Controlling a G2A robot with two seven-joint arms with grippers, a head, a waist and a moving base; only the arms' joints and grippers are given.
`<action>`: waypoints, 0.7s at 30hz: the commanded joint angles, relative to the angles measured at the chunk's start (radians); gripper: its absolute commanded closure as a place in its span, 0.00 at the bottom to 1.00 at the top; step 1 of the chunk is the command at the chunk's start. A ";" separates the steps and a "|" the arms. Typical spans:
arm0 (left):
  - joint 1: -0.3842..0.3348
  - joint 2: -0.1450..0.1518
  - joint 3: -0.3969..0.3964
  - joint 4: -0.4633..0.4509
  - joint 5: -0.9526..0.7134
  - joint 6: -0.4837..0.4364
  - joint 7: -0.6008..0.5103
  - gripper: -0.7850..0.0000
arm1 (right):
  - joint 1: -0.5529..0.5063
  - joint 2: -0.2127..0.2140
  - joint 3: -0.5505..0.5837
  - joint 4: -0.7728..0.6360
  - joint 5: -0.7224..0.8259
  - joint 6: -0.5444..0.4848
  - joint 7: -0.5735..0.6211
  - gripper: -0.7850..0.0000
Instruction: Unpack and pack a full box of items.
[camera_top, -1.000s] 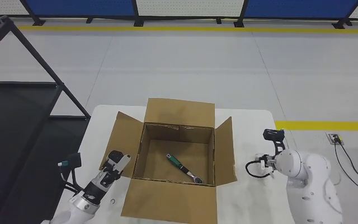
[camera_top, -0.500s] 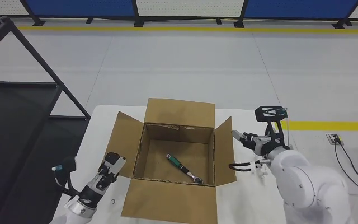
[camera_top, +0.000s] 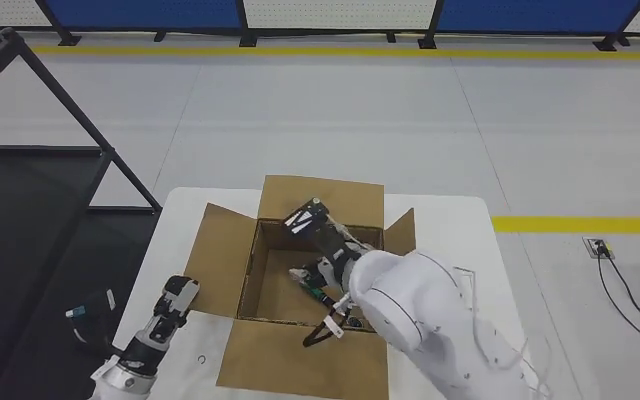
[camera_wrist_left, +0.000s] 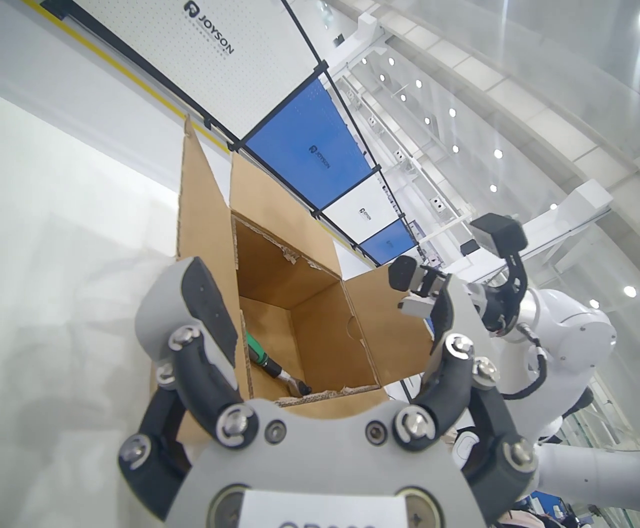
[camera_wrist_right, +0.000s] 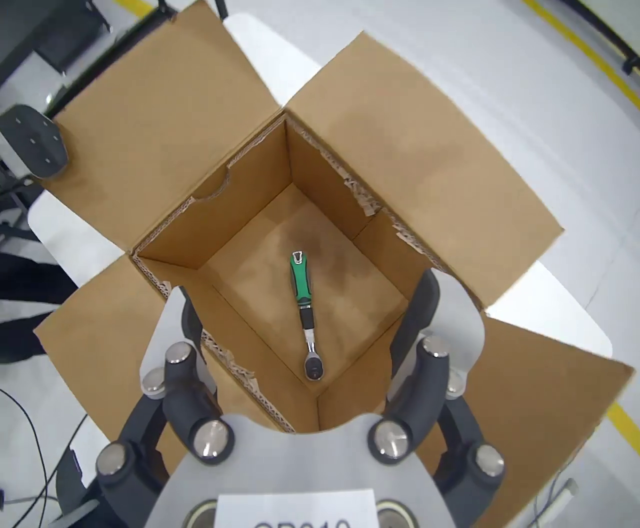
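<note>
The right pincer (camera_wrist_right: 305, 294) hangs wide and empty above the open box (camera_wrist_right: 240, 215), aimed down at the green-handled ratchet (camera_wrist_right: 303, 305) lying on its floor. The left pincer (camera_wrist_left: 320, 295), also wide, hangs beside a flap.

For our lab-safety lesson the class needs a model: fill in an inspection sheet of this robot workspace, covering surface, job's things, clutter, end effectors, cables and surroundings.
Surface: white table.
Job's things: cardboard box, flaps open; green-handled ratchet wrench lying on its floor.
Clutter: one tiny item on the table beside the box's front flap, too small to identify.
End effectors: left end effector open, outside the box beside a side flap; right end effector open, above the box's opening.
Cables: floor cable running to a socket.
Surroundings: blue and white barrier panels, yellow floor line.
</note>
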 joint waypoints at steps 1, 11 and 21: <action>0.007 0.000 -0.008 0.004 -0.006 -0.007 0.006 0.00 | 0.075 -0.024 -0.077 0.125 0.007 0.019 0.017 0.00; 0.033 -0.002 -0.040 0.026 -0.047 -0.036 0.017 0.00 | 0.237 -0.124 -0.257 0.574 0.079 0.026 0.088 0.04; 0.011 -0.001 -0.047 0.050 -0.067 -0.047 -0.016 0.00 | 0.273 -0.183 -0.302 0.853 0.137 -0.027 0.111 0.13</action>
